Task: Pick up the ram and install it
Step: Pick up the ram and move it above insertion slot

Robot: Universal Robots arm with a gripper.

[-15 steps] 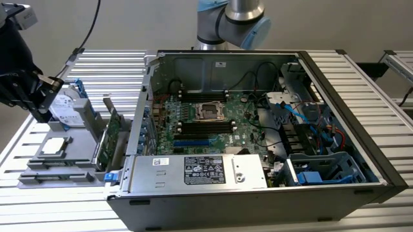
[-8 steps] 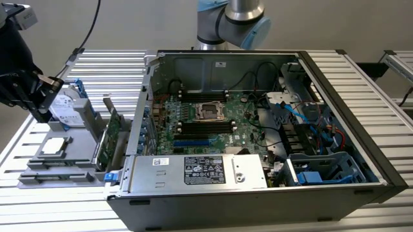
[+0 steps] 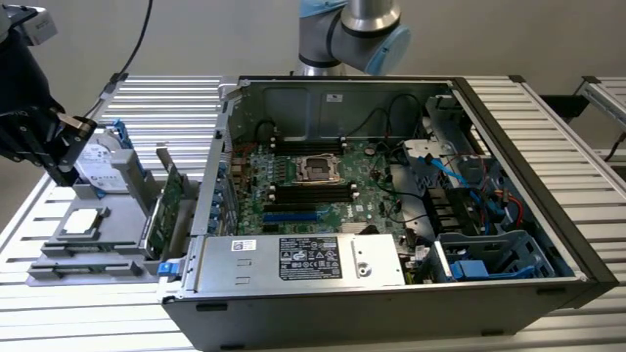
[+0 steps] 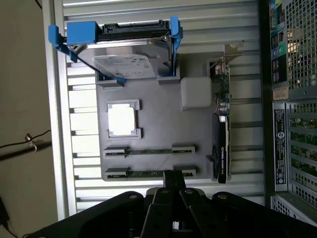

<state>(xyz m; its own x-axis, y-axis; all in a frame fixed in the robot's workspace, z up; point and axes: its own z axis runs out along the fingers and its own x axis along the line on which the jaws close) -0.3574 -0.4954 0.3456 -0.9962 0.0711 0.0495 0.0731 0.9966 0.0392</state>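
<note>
Two ram sticks, thin green boards standing on edge, rest in holders of a grey tray (image 4: 153, 111): one ram stick (image 4: 148, 150) and a second ram stick (image 4: 144, 172) beside it. My gripper (image 4: 173, 176) hovers well above the tray, its black fingers pressed together and holding nothing. Seen from the wrist, the fingertips line up over the end of the second stick. In the exterior view the gripper (image 3: 63, 173) hangs at the far left, above the tray (image 3: 88, 242) and away from the computer case (image 3: 391, 220).
The tray also holds a hard drive (image 4: 126, 62) in a blue bracket, a CPU (image 4: 122, 119), a white block (image 4: 196, 92) and an upright expansion card (image 4: 222, 134). The open case shows the motherboard's black memory slots (image 3: 311, 193). The table is slatted metal (image 3: 547, 125).
</note>
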